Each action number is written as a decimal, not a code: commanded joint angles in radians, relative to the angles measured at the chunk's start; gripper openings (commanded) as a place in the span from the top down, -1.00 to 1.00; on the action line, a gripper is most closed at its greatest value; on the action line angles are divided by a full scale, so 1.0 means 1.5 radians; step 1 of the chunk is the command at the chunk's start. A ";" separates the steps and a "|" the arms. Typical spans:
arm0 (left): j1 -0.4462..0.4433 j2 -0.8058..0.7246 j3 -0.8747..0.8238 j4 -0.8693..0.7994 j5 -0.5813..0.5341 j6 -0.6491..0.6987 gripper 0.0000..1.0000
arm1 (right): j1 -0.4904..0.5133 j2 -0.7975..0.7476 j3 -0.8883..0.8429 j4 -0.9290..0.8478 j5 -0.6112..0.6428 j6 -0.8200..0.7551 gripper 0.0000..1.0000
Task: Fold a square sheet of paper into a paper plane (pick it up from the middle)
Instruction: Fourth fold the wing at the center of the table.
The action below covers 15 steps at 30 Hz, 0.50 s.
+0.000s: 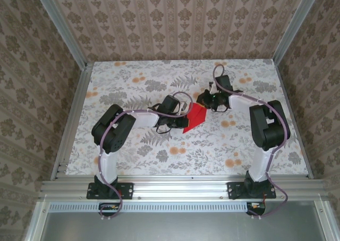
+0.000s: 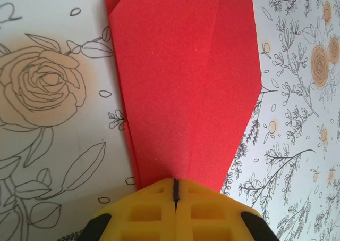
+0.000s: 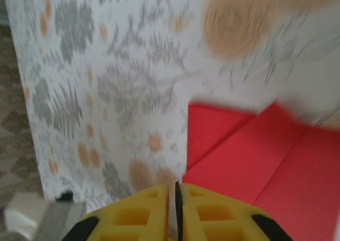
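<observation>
Mid-task, folding partly done. The red paper (image 1: pixel 195 117) is no longer a flat square. The left wrist view shows layered flaps, a long crease running down the body, a diagonal flap edge at the upper left, and an angled corner on the right side. It tapers to a narrow end right at the left gripper (image 2: pixel 175 183).

The left gripper's yellow fingers are pressed together with only a hairline slit. The paper's narrow end runs in under the tips and the crease lines up with the slit, so I judge it pinched there. From the top view the paper sits mid-counter (image 1: pixel 133 76), between the two wrists, lying flat.

The right gripper (image 3: pixel 177 187) is narrow, with the fingers almost together and a thin dark gap. Nothing visible is between them. The paper's near corner sits just beside its fingertips. The frame is motion-blurred, so I can't tell if it touches.

Done, as far as shown: the early folds are in, with a pointed or tapered end formed.

Left, by my judgement: the shape is too broad for a finished dart. The body needs narrowing, the wings need folding down along the centre crease, and the creases need pressing sharp. The far end of the paper is cut off in both wrist views, so the exact fold count is unclear. Roughly halfway.
</observation>
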 commanded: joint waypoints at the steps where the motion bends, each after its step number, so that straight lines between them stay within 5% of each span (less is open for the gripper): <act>1: -0.006 0.031 -0.020 -0.120 -0.032 -0.007 1.00 | 0.018 0.004 -0.033 0.009 -0.044 0.028 0.74; 15: -0.003 0.003 -0.016 -0.112 -0.016 -0.019 1.00 | 0.042 0.083 -0.050 0.015 -0.062 0.035 0.82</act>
